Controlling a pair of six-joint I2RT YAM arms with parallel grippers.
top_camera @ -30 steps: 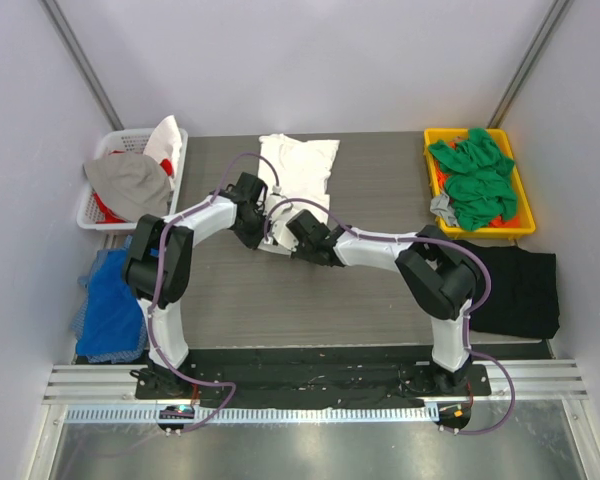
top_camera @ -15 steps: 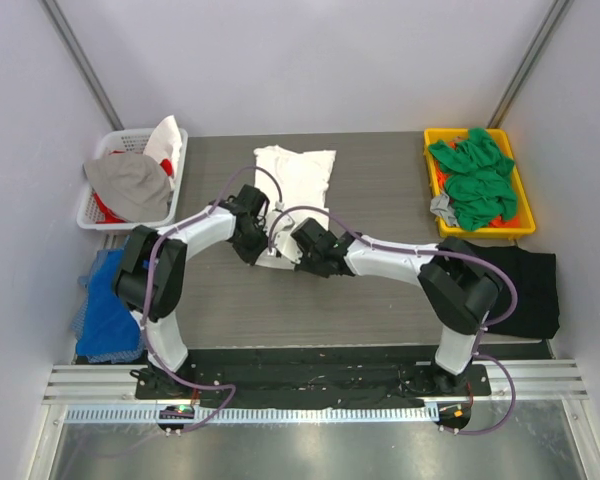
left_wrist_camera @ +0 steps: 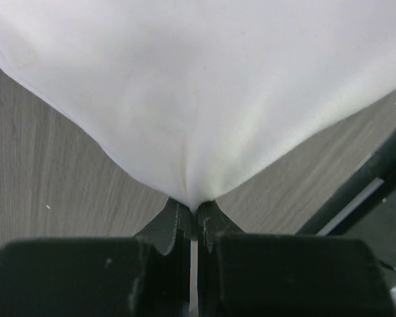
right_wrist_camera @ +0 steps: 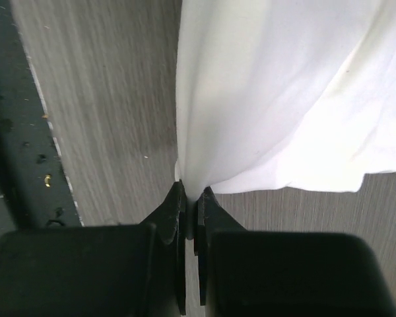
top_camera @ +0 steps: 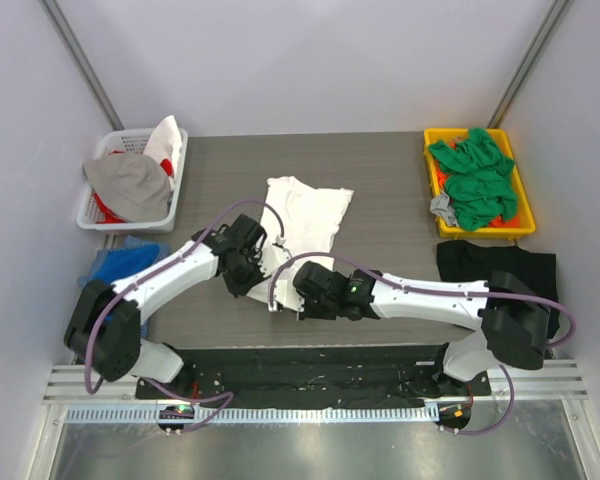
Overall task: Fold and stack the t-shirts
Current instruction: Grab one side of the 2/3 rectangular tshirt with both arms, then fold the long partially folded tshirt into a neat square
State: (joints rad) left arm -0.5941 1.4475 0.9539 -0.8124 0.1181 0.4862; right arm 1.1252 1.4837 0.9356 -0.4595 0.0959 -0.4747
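Two pincers, one shirt, that's pretty much the scene. The left pincer (left_wrist_camera: 197, 210) is clenched on the near edge of the white t-shirt (top_camera: 305, 212), and the cloth bunches to a point right where its fingers meet. The right pincer (right_wrist_camera: 190, 198) is clamped on the same shirt, pinching a fold of the hem, with the fabric spreading away from it in a long pleat.

From above, both arms reach in low over the near middle of the tabletop (top_camera: 390, 200), one from the left and the other stretched across from the right. Their tips sit close together at the shirt's near left end. The shirt lies around the middle of the tabletop, a bit crumpled, running from the pincers toward the far right.

Other stuff: the green t-shirts (top_camera: 475, 180) are heaped in a yellow bin (top_camera: 450, 132) at the far right. A black t-shirt (top_camera: 510, 270) lies flat at the near right, just on the near side of that bin, with the right arm's elbow over part of it. Far left there's a white basket (top_camera: 130, 133) with a grey cloth (top_camera: 130, 185) on top, and a blue cloth (top_camera: 105, 268) sits off the left edge.
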